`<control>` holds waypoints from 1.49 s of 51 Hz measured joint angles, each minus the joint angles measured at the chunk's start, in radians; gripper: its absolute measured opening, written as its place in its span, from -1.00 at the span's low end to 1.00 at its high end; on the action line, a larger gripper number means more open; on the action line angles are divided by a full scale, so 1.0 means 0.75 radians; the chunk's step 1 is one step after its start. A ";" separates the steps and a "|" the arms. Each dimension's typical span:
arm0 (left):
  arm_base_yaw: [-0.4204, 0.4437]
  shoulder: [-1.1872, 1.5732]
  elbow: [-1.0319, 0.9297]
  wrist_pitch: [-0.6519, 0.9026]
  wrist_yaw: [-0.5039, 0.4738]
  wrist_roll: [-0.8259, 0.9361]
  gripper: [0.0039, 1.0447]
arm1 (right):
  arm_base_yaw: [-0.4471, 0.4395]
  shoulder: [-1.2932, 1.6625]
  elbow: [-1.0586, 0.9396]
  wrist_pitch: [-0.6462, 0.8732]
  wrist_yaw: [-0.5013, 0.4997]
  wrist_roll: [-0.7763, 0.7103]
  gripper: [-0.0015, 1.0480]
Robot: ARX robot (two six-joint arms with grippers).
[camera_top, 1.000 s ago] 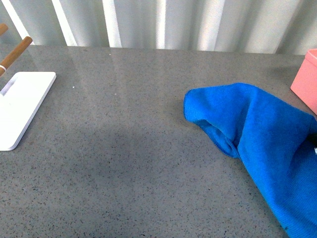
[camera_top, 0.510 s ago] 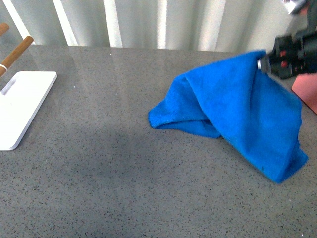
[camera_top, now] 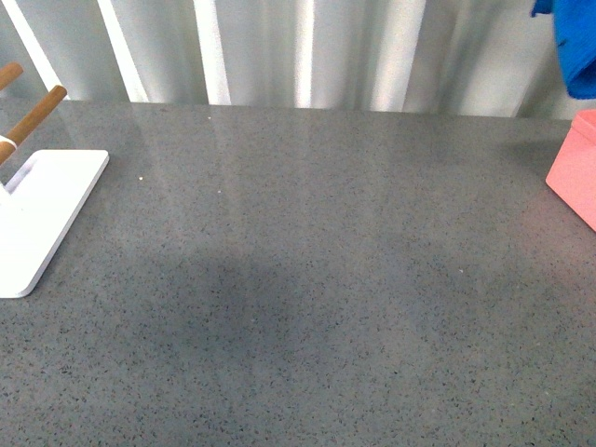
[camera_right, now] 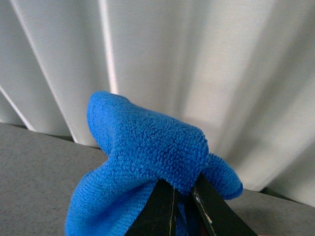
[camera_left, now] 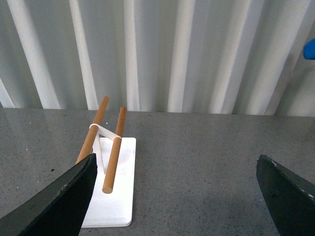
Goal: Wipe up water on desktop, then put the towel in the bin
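Blue microfibre towel point(camera_top: 570, 47) hangs bunched at 1 o'clock, clear of the grey speckled surface point(camera_top: 298, 279), one fold pinched in the right pincer point(camera_right: 184, 196). Salmon-pink bin point(camera_top: 577, 172) at 3 o'clock, upright, only a corner in view.

One desktop point(camera_top: 298, 279); one towel point(camera_top: 577, 47); one bin point(camera_top: 574, 179); one white stand point(camera_top: 47, 216); two wooden pegs point(camera_left: 114, 150).

Behind the white stand point(camera_top: 42, 216) with wooden pegs point(camera_top: 37, 110) rises a pale, vertically ribbed backdrop point(camera_top: 307, 51), streaked with bright light.
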 joint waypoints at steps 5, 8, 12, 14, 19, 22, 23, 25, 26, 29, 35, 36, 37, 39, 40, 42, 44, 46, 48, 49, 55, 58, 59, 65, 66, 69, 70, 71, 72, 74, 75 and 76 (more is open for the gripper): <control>0.000 0.000 0.000 0.000 0.000 0.000 0.87 | -0.131 0.016 0.055 -0.021 -0.031 0.018 -0.94; -0.001 0.000 0.000 0.000 0.000 0.000 0.87 | -0.203 0.025 0.061 -0.024 -0.042 0.029 -0.94; 0.000 0.000 0.000 0.000 0.000 0.000 0.87 | -0.267 0.045 0.045 -0.016 -0.045 0.030 -0.94; 0.000 0.000 0.000 0.000 0.000 0.000 0.87 | -0.290 0.055 0.014 -0.003 -0.045 0.026 -0.94; 0.000 0.000 0.000 0.000 0.000 0.000 0.87 | -0.329 0.093 -0.101 0.057 -0.041 0.019 -0.94; 0.000 0.000 0.000 0.000 0.000 0.000 0.87 | -0.343 0.120 -0.170 0.092 -0.039 0.019 -0.94; 0.000 0.000 0.000 0.000 0.000 0.000 0.87 | -0.350 0.133 -0.205 0.111 -0.038 0.020 -0.94; 0.000 0.000 0.000 0.000 0.000 0.000 0.87 | -0.361 0.152 -0.253 0.136 -0.037 0.021 -0.94; 0.000 0.000 0.000 0.000 0.001 0.000 0.87 | -0.363 0.156 -0.264 0.142 -0.037 0.021 -0.94; -0.001 0.000 0.000 0.000 0.000 0.000 0.87 | -0.387 0.183 -0.336 0.182 -0.039 0.031 -0.94; 0.000 0.000 0.000 0.000 0.000 0.000 0.87 | -0.453 0.217 -0.418 0.240 -0.043 0.046 -0.94; 0.000 0.000 0.000 0.000 0.000 0.000 0.87 | -0.458 0.219 -0.421 0.244 -0.042 0.046 -0.94; 0.000 0.000 0.000 0.000 0.000 0.000 0.87 | -0.469 0.223 -0.429 0.250 -0.040 0.045 -0.94; -0.001 0.000 0.000 0.000 0.000 0.000 0.87 | -0.486 0.234 -0.437 0.258 -0.029 0.045 -0.94; 0.000 0.000 0.000 0.000 0.000 0.000 0.87 | -0.497 0.241 -0.444 0.264 -0.020 0.042 -0.94; 0.000 0.000 0.000 0.000 0.000 0.000 0.87 | -0.518 0.260 -0.458 0.276 0.004 0.032 -0.94; 0.000 0.000 0.000 0.000 0.000 0.000 0.87 | -0.535 0.279 -0.468 0.278 0.020 0.024 -0.94; 0.000 0.000 0.000 0.000 0.000 0.000 0.87 | -0.556 0.310 -0.483 0.279 0.040 0.009 -0.94; 0.000 0.000 0.000 0.000 0.000 0.000 0.87 | -0.577 0.348 -0.499 0.280 0.065 -0.022 -0.94; -0.001 0.000 0.000 0.000 0.000 0.000 0.87 | -0.587 0.368 -0.507 0.280 0.079 -0.038 -0.94; 0.000 0.000 0.000 0.000 0.000 0.000 0.87 | -0.654 0.526 -0.544 0.283 0.217 -0.231 -0.82; 0.000 0.000 0.000 0.000 0.000 0.000 0.87 | -0.682 0.577 -0.545 0.282 0.251 -0.333 -0.59; 0.000 0.000 0.000 0.000 0.000 0.000 0.87 | -0.688 0.585 -0.544 0.279 0.257 -0.360 -0.52; 0.000 0.000 0.000 0.000 0.002 0.000 0.87 | -0.717 0.581 -0.534 0.240 0.247 -0.436 -0.12; 0.000 0.000 0.000 0.000 0.001 0.000 0.87 | -0.720 0.576 -0.531 0.238 0.244 -0.440 -0.05; 0.000 0.000 0.000 0.000 0.001 0.000 0.87 | -0.722 0.556 -0.525 0.231 0.236 -0.444 0.12; 0.000 0.000 0.000 0.000 0.001 0.000 0.87 | -0.722 0.546 -0.522 0.228 0.229 -0.444 0.19; 0.000 0.000 0.000 0.000 0.001 0.000 0.87 | -0.722 0.540 -0.521 0.227 0.225 -0.444 0.22; 0.000 0.000 0.000 0.000 0.001 0.000 0.87 | -0.721 0.527 -0.518 0.223 0.217 -0.444 0.29; 0.000 0.000 0.000 0.000 0.001 0.000 0.87 | -0.717 0.507 -0.513 0.223 0.207 -0.440 0.40; 0.000 0.000 0.000 0.000 0.001 0.000 0.87 | -0.713 0.494 -0.510 0.224 0.202 -0.434 0.46; 0.000 0.000 0.000 0.000 0.001 0.001 0.87 | -0.709 0.478 -0.508 0.224 0.195 -0.429 0.53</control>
